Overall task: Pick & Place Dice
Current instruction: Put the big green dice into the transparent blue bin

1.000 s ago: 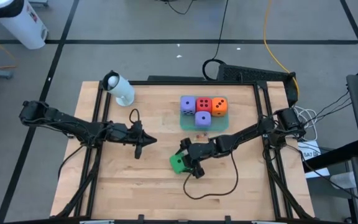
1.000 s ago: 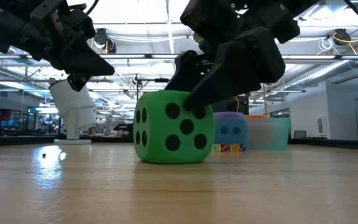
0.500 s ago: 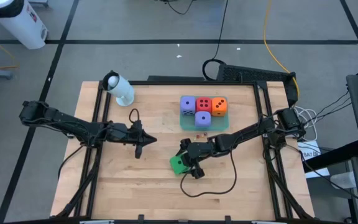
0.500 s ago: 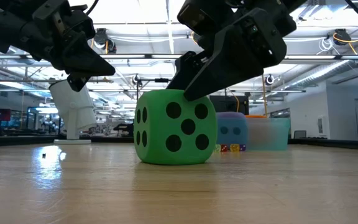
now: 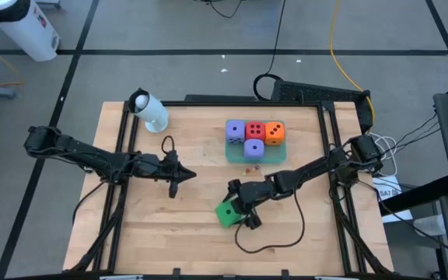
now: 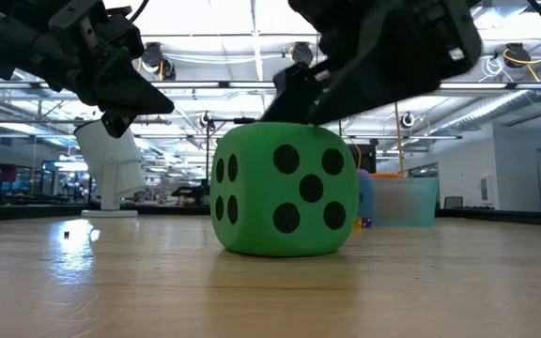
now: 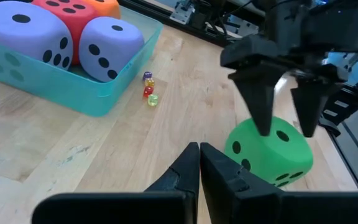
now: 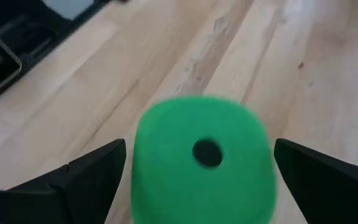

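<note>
The green die (image 5: 225, 212) sits flat on the wooden table, five pips facing the low view (image 6: 285, 191). My right gripper (image 5: 242, 207) is open and has risen over it; in the right wrist view the die (image 8: 202, 155) fills the gap between the two fingers. Two purple dice (image 5: 235, 129) (image 5: 253, 148), the red one (image 5: 254, 129) and the orange one (image 5: 274, 131) lie in the translucent green tray (image 5: 277, 153). My left gripper (image 5: 187, 176) is shut and hovers left of the green die, touching nothing. My right gripper's fingers (image 7: 263, 106) point down from above and stand on either side of the green die's top (image 7: 283, 135). I cannot tell whether they touch it. The die rests on the table on its bottom face.
A white cylinder-shaped device (image 5: 151, 111) stands at the table's far left corner. A few tiny coloured dice (image 7: 148, 88) lie on the wood just in front of the tray. A dark cable (image 5: 267, 239) loops over the table near the right arm.
The green die has slid a little along the table toward the near edge, keeping the same faces showing and staying flat. My right gripper has moved the same way with it and now stands over its top.
</note>
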